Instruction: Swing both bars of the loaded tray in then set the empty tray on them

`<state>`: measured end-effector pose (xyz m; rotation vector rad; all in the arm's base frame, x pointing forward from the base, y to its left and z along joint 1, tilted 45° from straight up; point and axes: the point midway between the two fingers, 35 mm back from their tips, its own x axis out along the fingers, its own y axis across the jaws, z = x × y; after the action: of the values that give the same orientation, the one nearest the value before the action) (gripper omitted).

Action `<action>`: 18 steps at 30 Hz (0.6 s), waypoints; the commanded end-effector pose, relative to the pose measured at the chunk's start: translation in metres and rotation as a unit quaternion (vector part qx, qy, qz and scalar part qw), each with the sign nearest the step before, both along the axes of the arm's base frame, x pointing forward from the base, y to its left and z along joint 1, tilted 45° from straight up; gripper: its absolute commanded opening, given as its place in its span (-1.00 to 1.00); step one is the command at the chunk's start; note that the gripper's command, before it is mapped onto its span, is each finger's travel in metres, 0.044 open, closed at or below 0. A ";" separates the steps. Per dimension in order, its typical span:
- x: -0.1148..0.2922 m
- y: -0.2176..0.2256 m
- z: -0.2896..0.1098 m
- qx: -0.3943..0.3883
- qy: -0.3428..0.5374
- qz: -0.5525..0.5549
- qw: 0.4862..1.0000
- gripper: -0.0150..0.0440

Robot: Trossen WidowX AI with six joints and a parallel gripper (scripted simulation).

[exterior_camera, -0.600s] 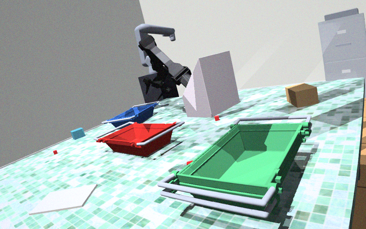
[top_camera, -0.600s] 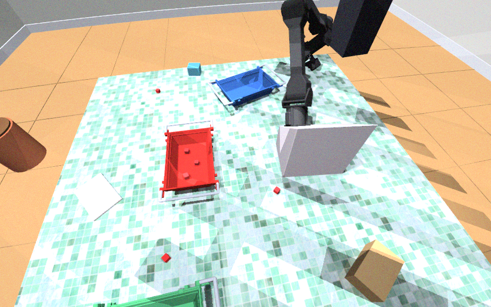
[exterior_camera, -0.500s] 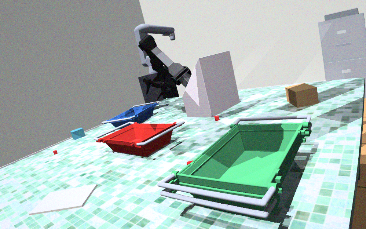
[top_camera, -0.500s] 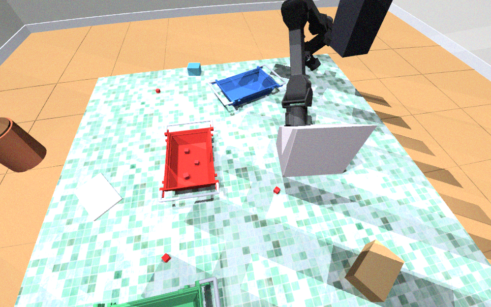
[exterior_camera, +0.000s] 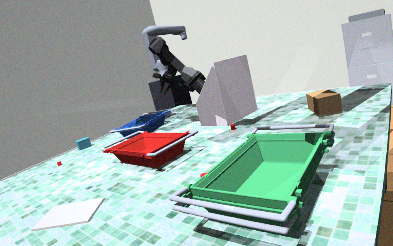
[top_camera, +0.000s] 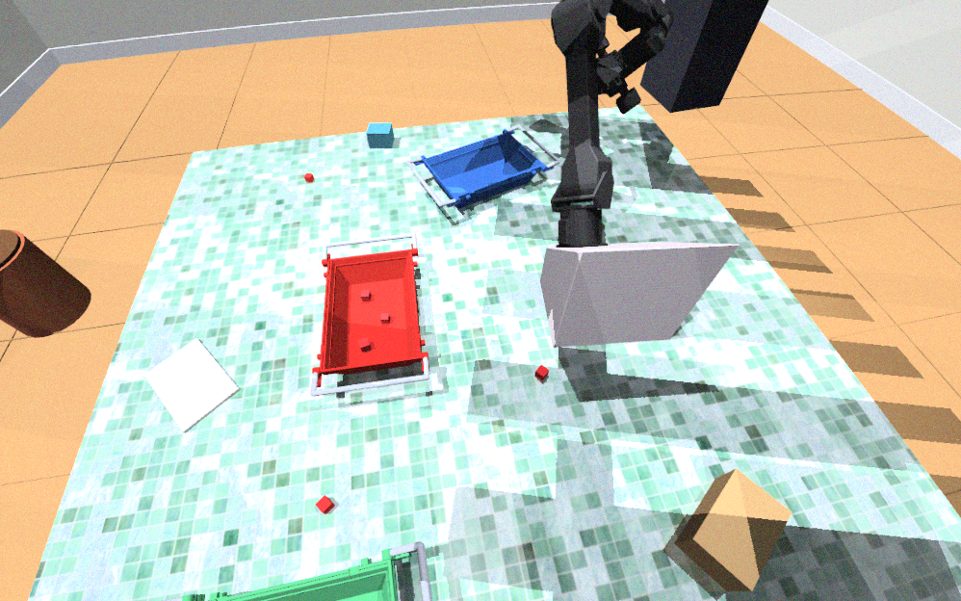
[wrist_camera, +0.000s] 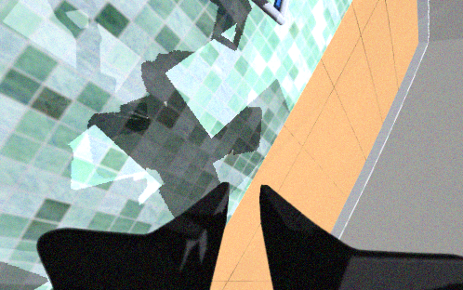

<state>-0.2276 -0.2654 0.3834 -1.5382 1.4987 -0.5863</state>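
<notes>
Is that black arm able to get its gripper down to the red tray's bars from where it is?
Probably yes: nothing stands over the red tray, and both its bars lie exposed. The gripper, nearly shut on nothing, hangs past the blue tray.

Big white wedge (top_camera: 623, 290) center-right, right of red tray (top_camera: 368, 311); blue tray (top_camera: 485, 169) sitting upper center.

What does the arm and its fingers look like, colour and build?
The arm is dark charcoal grey, built of blocky, faceted links with no visible cables or markings. In the wrist view the gripper has two glossy black fingers that taper to pointed tips, with faint pale reflections on them. No sleeves or labels show.
</notes>
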 end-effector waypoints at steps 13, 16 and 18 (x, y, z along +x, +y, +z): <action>0.036 0.022 0.032 0.025 -0.051 0.014 0.998 -0.21; 0.058 -0.005 0.018 0.074 -0.101 0.032 0.992 -0.21; 0.076 -0.021 0.009 0.108 -0.131 0.042 0.985 -0.21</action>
<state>-0.1708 -0.2655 0.4069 -1.3814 1.3256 -0.5681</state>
